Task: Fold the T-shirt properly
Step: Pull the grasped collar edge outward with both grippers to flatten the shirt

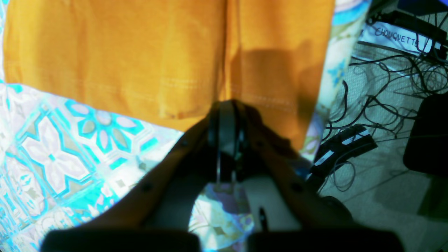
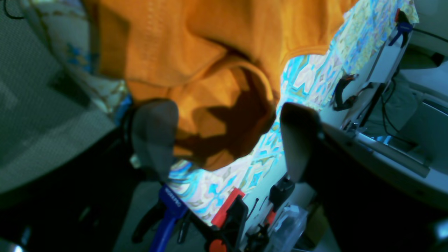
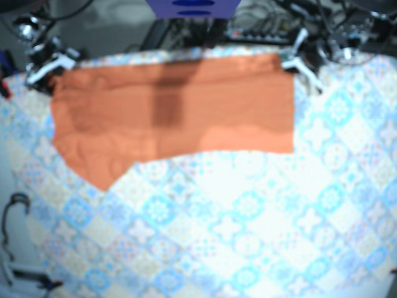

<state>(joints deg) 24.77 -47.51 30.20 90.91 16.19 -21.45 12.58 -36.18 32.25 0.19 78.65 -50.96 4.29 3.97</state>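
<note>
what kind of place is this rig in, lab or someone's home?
Most likely a robotics lab or workshop bench. Loose cables tangle on the floor, blue and red clamps sit at the edge of the patterned tablecloth under the orange T-shirt, and a taped label reads CHOUQUETTE.

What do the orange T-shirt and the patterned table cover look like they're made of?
The T-shirt looks like soft matte knit, likely cotton jersey: fine grain, stitched hem, limp folds. The table cover is a tile-printed sheet draping over the edge; cloth or vinyl, can't tell.
</note>
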